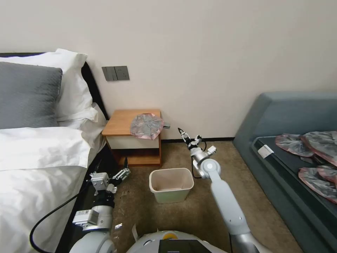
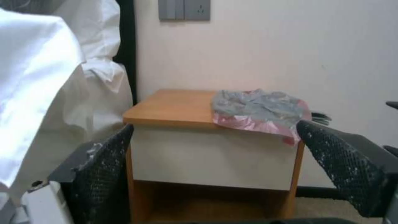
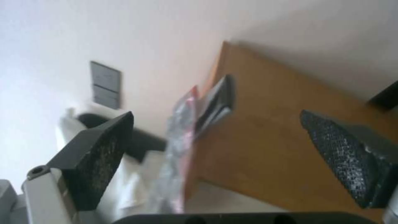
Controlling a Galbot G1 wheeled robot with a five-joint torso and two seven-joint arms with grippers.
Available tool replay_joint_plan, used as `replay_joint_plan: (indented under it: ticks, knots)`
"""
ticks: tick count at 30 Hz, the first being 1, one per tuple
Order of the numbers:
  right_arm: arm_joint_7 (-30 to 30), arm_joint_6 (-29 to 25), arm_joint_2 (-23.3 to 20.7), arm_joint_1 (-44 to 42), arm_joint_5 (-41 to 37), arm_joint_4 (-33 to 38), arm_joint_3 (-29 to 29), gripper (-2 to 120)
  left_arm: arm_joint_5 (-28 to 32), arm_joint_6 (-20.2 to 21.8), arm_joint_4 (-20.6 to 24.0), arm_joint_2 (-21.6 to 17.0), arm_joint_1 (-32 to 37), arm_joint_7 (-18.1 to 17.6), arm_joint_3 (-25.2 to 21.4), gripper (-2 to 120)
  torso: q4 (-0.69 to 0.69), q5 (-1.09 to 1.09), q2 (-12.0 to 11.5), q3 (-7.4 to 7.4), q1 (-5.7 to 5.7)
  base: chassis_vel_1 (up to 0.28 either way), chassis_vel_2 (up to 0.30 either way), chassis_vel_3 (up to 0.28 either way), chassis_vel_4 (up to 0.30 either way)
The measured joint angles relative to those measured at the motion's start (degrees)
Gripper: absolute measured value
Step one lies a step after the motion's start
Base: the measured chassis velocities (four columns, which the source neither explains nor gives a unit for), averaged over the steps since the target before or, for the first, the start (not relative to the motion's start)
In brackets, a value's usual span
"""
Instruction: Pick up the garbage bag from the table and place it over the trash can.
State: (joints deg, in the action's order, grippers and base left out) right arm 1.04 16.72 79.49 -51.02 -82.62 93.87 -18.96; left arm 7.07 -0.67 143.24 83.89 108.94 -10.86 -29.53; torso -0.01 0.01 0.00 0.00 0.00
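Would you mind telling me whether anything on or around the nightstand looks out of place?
The garbage bag lies crumpled at the right front corner of the table, its pink rim drooping over the edge above the drawer front. The trash can stands upright on the carpet, unlined. Nothing looks spilled or damaged.

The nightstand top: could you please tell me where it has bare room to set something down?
The table is bare wood on its bed-side half, bordered by the pillows and the wall. The other half is taken: the garbage bag covers it and droops over the front edge and corner.
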Motion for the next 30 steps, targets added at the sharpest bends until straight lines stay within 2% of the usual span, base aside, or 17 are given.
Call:
replay_joint_plan:
  ticks: [2, 9, 13, 21, 30]
  knots:
    - [-0.2, 2.3, 0.7, 2.3, -4.8, -2.6, -0.3, 100, 1.3, 0.4, 0.0, 0.8, 0.5, -0.4, 0.7, 100, 0.02, 0.00, 0.0, 0.00, 0.00, 0.000, 0.000, 0.000, 0.000]
    - [-0.3, 3.5, 1.2, 6.4, -8.3, -7.4, 0.2, 100, 1.6, 0.6, 0.0, 1.0, 0.5, -0.4, 0.9, 100, 0.01, 0.00, 0.0, 0.00, 0.00, 0.000, 0.000, 0.000, 0.000]
    - [2.0, 4.1, 1.1, 11.2, -11.9, -11.7, 1.3, 100, 3.3, 1.4, 0.0, 0.3, -0.6, -0.3, 0.9, 100, 0.00, -0.01, 0.0, 0.00, 0.00, 0.000, 0.000, 0.000, 0.000]
    - [6.0, 4.0, 1.1, 16.1, -13.0, -17.4, 4.2, 100, 3.8, 1.7, 0.0, 0.1, -0.9, -0.2, 0.9, 100, 0.02, -0.01, 0.0, 0.00, 0.00, 0.000, 0.000, 0.000, 0.000]
    - [6.5, 3.8, 2.4, 18.0, -13.8, -20.9, 6.4, 100, 4.6, 1.9, 0.0, 0.0, -1.2, -0.1, 0.9, 100, 0.01, -0.01, 0.0, 0.00, 0.00, 0.000, 0.000, 0.000, 0.000]
